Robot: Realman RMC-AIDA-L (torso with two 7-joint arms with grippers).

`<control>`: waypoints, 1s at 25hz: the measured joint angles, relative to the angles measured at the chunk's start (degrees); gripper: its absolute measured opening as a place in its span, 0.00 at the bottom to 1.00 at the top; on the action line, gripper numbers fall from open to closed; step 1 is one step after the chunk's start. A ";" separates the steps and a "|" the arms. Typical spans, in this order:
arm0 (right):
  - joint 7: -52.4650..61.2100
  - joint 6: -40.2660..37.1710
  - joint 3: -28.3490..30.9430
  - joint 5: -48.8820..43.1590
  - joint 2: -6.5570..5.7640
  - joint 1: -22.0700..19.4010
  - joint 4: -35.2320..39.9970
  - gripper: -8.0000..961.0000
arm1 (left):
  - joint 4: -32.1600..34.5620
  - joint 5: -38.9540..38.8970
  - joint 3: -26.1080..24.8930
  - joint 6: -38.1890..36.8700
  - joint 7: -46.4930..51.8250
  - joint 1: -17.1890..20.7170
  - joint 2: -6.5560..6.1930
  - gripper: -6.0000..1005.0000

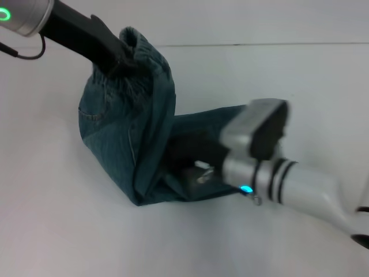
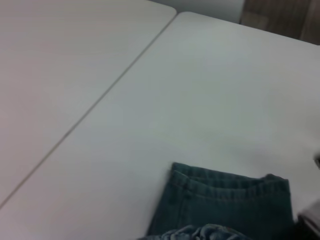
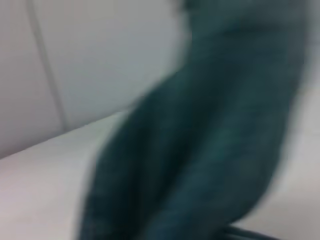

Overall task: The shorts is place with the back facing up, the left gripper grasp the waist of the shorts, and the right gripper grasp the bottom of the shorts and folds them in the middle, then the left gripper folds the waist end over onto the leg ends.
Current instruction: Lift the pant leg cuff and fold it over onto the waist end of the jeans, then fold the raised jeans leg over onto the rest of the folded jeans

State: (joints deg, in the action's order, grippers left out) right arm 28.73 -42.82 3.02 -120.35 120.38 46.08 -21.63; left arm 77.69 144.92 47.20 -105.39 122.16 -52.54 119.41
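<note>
The blue-green denim shorts (image 1: 127, 144) are folded lengthwise and partly raised off the white table. My left gripper (image 1: 122, 57) is shut on the ruffled waist (image 1: 144, 55), holding it up at the back left so the cloth hangs down in a steep drape. The leg ends (image 1: 210, 118) still lie flat on the table, reaching to the right. In the left wrist view, the stitched hem (image 2: 225, 187) lies above the gathered waist (image 2: 200, 233). My right gripper (image 1: 190, 164) sits low against the lying part of the shorts, near the bend. The right wrist view is filled by hanging denim (image 3: 210, 140).
The white table (image 1: 69, 231) has a seam (image 1: 259, 44) running across its far side, also visible in the left wrist view as the seam (image 2: 100, 102). The right arm's white forearm (image 1: 305, 193) crosses the front right.
</note>
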 joint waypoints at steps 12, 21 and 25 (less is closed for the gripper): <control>9.27 -20.80 19.40 0.38 -0.48 -9.66 15.66 0.08 | -1.94 -1.36 3.00 -0.40 -2.14 -0.17 4.16 0.12; 11.85 -28.07 29.20 0.33 -0.76 -9.80 18.49 0.10 | -12.21 -10.03 7.54 8.70 -2.65 0.39 4.52 0.16; 11.99 -28.32 29.83 0.29 -0.76 -9.69 19.00 0.11 | -17.40 -14.25 9.50 13.94 -3.89 0.54 4.54 0.18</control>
State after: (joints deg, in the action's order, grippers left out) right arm 40.72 -71.13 32.85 -120.06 119.62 36.39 -2.63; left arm 60.29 130.66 56.70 -91.45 118.27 -52.00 123.96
